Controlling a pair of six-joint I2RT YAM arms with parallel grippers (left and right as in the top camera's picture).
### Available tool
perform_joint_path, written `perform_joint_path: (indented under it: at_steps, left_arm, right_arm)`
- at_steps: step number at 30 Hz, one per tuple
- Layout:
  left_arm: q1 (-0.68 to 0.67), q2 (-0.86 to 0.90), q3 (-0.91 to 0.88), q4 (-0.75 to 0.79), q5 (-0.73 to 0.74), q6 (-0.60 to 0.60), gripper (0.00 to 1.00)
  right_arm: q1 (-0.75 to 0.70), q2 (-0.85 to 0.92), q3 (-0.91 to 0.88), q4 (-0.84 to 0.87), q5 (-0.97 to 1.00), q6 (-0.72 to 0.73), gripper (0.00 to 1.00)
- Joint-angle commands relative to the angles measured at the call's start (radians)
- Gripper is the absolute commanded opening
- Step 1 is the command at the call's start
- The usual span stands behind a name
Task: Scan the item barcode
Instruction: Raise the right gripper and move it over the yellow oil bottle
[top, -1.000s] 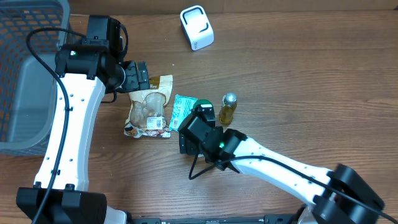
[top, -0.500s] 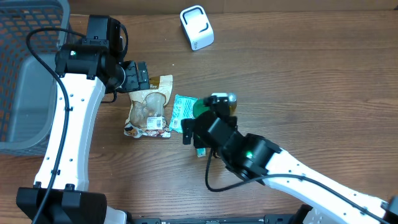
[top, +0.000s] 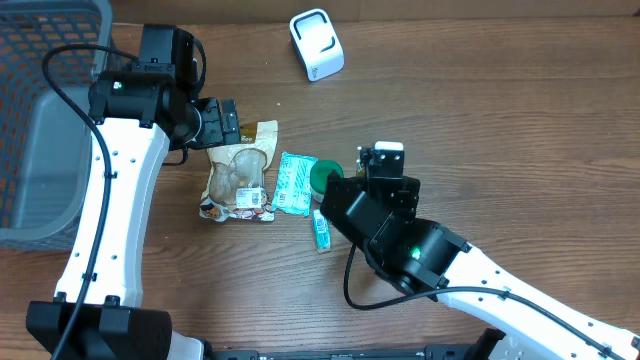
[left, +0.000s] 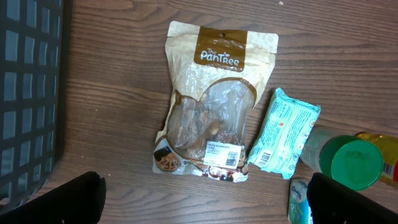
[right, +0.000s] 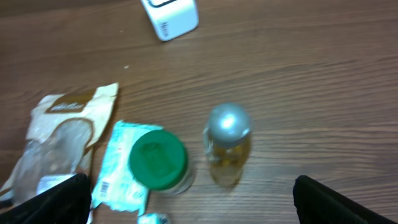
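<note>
A white barcode scanner (top: 317, 44) stands at the table's far side, also seen in the right wrist view (right: 169, 15). Mid-table lie a tan snack pouch (top: 240, 175) (left: 211, 106), a teal wipes packet (top: 294, 182) (left: 283, 140) and a small tissue pack (top: 321, 230). A green-lidded jar (right: 158, 158) and a silver-capped bottle (right: 227, 146) stand beside them. My left gripper (left: 205, 205) hangs open above the pouch, holding nothing. The right gripper (right: 193, 202) is open and empty above the jar and bottle.
A grey mesh basket (top: 40, 120) fills the left edge, its wall showing in the left wrist view (left: 28, 93). My right arm (top: 400, 235) hides most of the bottle from overhead. Bare wood lies right of the bottle and toward the scanner.
My right arm has swung right and away from the wipes packet to above the jar and bottle, uncovering the small tissue pack on the table. The left arm has not moved.
</note>
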Motion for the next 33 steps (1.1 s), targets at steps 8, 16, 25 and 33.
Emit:
perform_joint_path:
  at_steps: [8,16,25,33]
  left_arm:
    - [-0.001,0.008,-0.002,0.003,0.005,0.008,0.99]
    - [-0.001,0.008,-0.002,0.003,0.005,0.008,0.99]
    - [-0.001,0.008,-0.002,0.003,0.005,0.008,1.0]
    - [-0.001,0.008,-0.002,0.003,0.005,0.008,1.0]
  right_arm:
    - [-0.303,-0.014,0.089,-0.021,-0.472,-0.076,1.0]
    - [-0.458,0.034,0.263,-0.21,-0.716,-0.109,1.0]
    - [-0.455,0.186,0.352,-0.371,-0.734,-0.184,1.0]
    - [-0.441,0.268,0.352,-0.353,-0.713,-0.21,1.0]
